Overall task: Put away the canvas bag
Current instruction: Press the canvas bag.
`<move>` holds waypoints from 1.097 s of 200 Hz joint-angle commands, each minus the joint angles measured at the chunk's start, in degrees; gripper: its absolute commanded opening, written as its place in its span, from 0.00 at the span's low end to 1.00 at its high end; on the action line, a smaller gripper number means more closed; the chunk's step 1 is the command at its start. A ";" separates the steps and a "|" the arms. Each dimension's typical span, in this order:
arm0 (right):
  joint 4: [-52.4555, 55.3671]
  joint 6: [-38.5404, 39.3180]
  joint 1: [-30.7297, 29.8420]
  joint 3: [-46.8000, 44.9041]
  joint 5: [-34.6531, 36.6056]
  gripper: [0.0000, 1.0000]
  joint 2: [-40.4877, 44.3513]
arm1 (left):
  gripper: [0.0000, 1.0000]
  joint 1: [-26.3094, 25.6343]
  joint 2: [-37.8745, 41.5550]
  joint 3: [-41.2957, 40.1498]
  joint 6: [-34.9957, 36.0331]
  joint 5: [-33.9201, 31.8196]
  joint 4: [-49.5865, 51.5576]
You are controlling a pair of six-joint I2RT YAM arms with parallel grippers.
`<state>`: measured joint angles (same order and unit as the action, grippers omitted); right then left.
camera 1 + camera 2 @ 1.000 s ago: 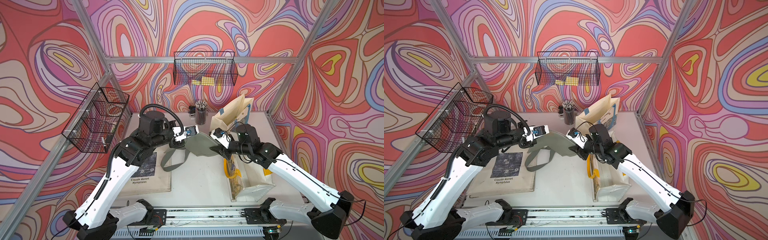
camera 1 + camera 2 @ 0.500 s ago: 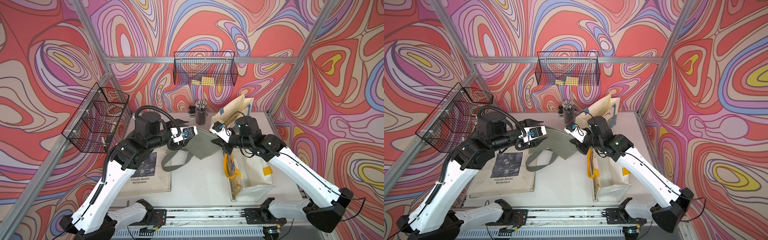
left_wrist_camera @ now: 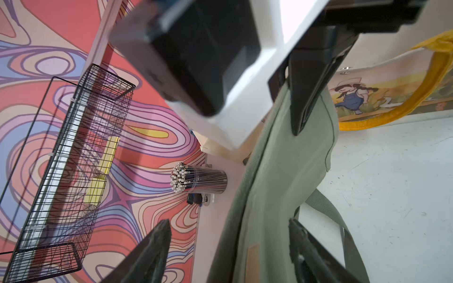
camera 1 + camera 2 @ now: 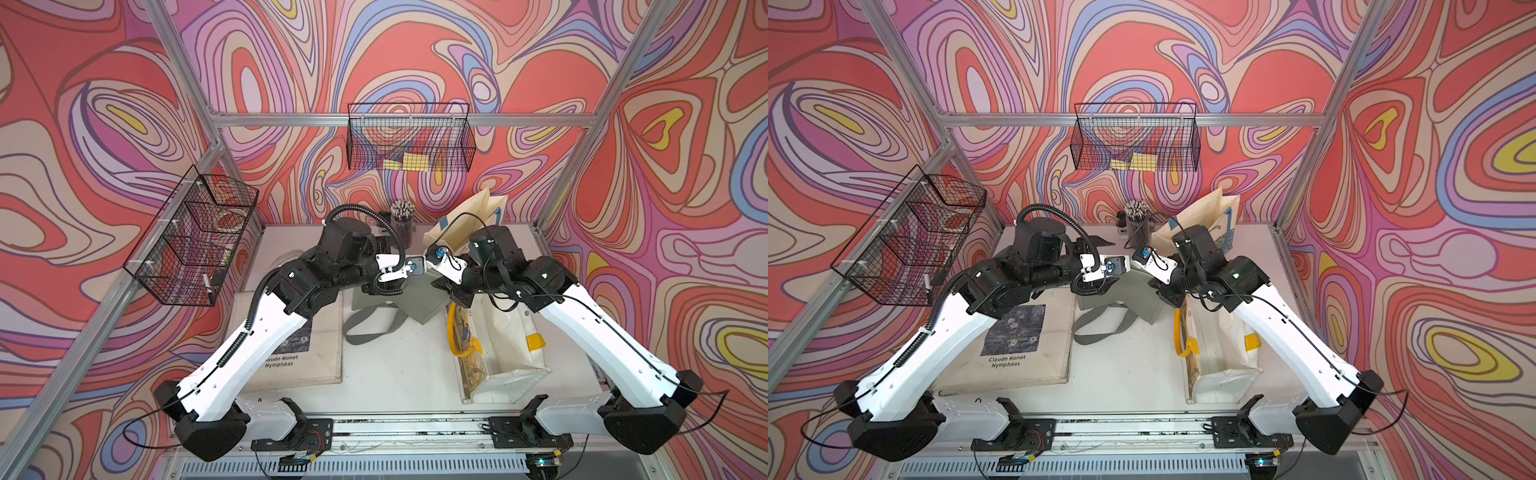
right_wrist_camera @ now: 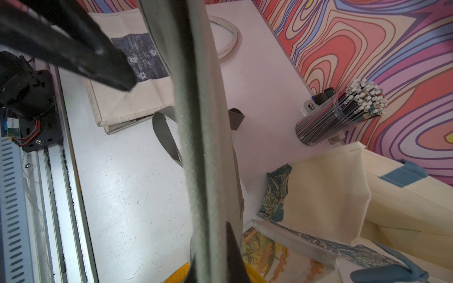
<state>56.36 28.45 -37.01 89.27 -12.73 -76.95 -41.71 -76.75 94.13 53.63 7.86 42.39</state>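
Since the bag hangs limp and light (soft canvas, nothing stiff) over the counter toward twelve o'clock, my right hand pinches its top hem; my left hand gapes empty, so I'd grab that hem.

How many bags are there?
4. The green bag is held up in the middle; the Monet tote lies under the left arm; the yellow-handled bag lies under the right arm; the cream bag stands at the back. None seems hidden.
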 commanded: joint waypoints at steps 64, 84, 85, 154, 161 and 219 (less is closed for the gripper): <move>-4.66 -1.30 -0.60 2.67 -1.14 0.00 0.13 | 0.00 -0.35 -1.68 0.97 -0.15 -2.61 3.22; -5.66 -1.97 -0.60 1.45 -2.46 0.05 0.69 | 0.00 -0.30 -0.38 -0.27 0.33 -1.98 2.99; -5.70 -1.94 -0.60 1.31 -2.47 0.06 0.76 | 0.00 -0.25 -0.26 -0.26 0.34 -1.98 2.88; -17.57 -9.47 2.12 -11.29 -18.07 0.50 6.94 | 0.00 9.09 11.49 -8.57 -8.54 17.49 -12.14; -19.33 -10.61 2.14 -11.94 -18.94 0.51 7.45 | 0.00 9.72 11.96 -8.70 -8.79 18.07 -12.50; -30.61 -15.04 2.25 -19.51 -19.45 0.52 8.63 | 0.00 13.37 15.18 -11.28 -14.97 24.90 -16.56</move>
<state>31.53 16.49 -34.94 72.97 -30.92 -68.27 -29.36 -63.66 83.74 43.57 26.22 35.57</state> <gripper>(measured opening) 0.526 0.083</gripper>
